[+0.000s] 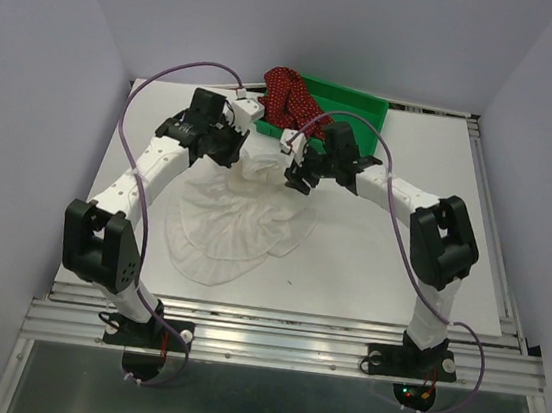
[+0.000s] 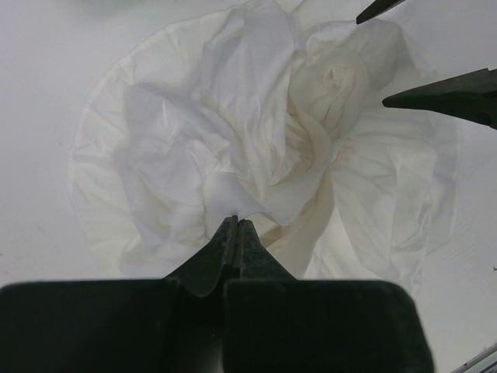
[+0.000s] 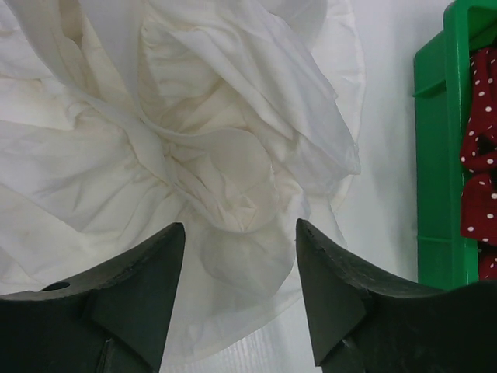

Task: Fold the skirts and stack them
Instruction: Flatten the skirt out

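- The left end effector [image 2: 237,231] is pressed together. Its tips nip a thin fold of the white skirt [image 1: 238,227] near the bunched middle, and the cloth gathers into a peak toward them.
- The right end effector [image 3: 237,260] is spread. Its jaws straddle the crumpled waist part of the same skirt from just above and grip nothing.
- The step in hand looks like spreading the white skirt flat before any fold is made.
- To do this well, the right end effector should close on a single layer at the edge opposite the left one's pinch. Both should then draw apart evenly and low, so the tiers smooth out rather than drag into a rope.
- The white skirt lies at the middle of the desk [image 1: 349,266], between the two arms, fanning toward the near edge as a rough circle. Its far part is rumpled and heaped, and the ruffled tiers are thin and partly see-through.
- The red skirt [image 1: 290,92], dotted white, sits crumpled in the green tray [image 1: 358,111] at the far side, not yet folded.
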### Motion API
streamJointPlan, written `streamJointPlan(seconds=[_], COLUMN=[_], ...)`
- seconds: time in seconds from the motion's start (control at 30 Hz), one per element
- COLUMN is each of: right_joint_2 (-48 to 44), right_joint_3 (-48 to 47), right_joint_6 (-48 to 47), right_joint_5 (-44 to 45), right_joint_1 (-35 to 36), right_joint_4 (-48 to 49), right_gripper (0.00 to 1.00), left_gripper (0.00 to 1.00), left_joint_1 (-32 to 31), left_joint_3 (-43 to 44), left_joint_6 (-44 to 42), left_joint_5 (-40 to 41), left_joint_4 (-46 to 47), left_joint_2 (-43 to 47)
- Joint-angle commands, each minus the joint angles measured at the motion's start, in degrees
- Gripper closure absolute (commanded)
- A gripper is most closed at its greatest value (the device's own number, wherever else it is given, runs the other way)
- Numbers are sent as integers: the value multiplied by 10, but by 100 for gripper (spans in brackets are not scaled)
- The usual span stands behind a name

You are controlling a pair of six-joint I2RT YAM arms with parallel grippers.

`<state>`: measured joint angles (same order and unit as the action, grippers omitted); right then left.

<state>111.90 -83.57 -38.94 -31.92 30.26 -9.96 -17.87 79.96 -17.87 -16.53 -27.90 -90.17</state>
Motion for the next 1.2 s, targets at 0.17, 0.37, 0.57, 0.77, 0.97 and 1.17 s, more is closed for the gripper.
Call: streamJointPlan(seconds=[0.17, 0.37, 0.57, 0.77, 0.97, 1.17], right_joint_2=[33, 60, 48, -47, -145, -213], right_joint_3=[-37, -46, -37, -25, -39, -74], right_joint_6=[-70, -83, -52, -53, -75, -109], right_joint_5=[-19, -4, 50, 102, 189, 258], right_joint_1=[23, 29, 16, -10, -15, -15], right_joint_4=[0, -6, -6, -48, -118, -180], right_gripper=[37, 55, 99, 99, 99, 99], left_gripper=[100, 100, 100, 100, 100, 100], left_joint_1=[11, 15, 39, 82, 84, 84], left_joint_3=[9, 8, 3, 17, 41, 63], left_joint_6=[-3, -3, 0, 6, 14, 29], left_joint_5=[-21, -23, -19, 18, 36, 59], left_joint_4=[18, 21, 21, 26, 35, 51], left_joint_2=[-4, -8, -2, 36, 69, 107])
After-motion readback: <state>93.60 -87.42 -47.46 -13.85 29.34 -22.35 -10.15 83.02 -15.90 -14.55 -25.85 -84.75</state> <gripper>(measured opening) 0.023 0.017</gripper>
